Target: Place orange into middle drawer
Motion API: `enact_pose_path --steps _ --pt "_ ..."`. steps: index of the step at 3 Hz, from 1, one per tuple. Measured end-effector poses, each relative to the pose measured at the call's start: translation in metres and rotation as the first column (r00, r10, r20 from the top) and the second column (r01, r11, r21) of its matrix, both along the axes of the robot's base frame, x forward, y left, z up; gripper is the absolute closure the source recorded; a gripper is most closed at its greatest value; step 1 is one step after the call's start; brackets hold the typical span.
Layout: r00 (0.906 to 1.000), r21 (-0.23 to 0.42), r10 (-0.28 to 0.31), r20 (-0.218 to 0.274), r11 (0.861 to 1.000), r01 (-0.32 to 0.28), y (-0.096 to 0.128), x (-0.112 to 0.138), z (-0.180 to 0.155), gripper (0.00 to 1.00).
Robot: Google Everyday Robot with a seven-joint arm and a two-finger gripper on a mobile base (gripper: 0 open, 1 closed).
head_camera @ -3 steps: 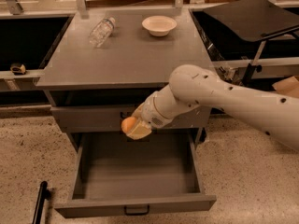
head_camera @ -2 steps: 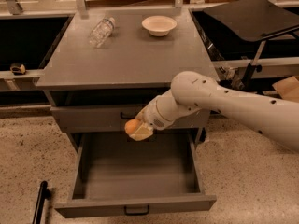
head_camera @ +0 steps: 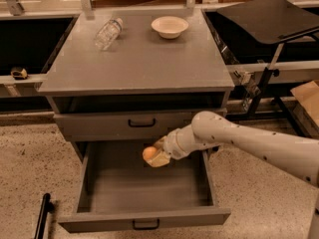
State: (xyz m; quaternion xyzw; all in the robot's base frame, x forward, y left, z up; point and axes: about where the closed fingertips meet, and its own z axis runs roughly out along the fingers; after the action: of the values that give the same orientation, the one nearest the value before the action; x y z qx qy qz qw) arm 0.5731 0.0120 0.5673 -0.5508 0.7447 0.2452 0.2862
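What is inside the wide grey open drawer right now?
Only bare grey floor shows in the wide grey open drawer. The end effector holds the small round orange over its rear; the floor beneath them is covered.

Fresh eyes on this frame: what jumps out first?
First is the white arm stretched in from the right, with its gripper shut on the orange over the back part of the open drawer. After that, the white bowl and the clear bottle lying on its side, both at the far end of the cabinet top.
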Motion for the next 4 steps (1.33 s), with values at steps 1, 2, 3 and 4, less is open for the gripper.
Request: enact_pose_path --steps 1,2,3,4 --pt "0.9998 0.039 -0.014 -0.012 0.999 0.014 -0.013 0.002 -0.063 1.0" --pt "0.9998 0.067 -0.003 0.022 0.998 0.001 -0.022 0.001 -0.104 1.0" --pt "0.9978 0.069 0.039 0.054 0.997 -0.043 -0.028 -0.007 -0.135 0.82" --pt "0.9973 0.062 0.052 0.052 0.997 -0.055 -0.034 -0.019 -0.167 0.59"
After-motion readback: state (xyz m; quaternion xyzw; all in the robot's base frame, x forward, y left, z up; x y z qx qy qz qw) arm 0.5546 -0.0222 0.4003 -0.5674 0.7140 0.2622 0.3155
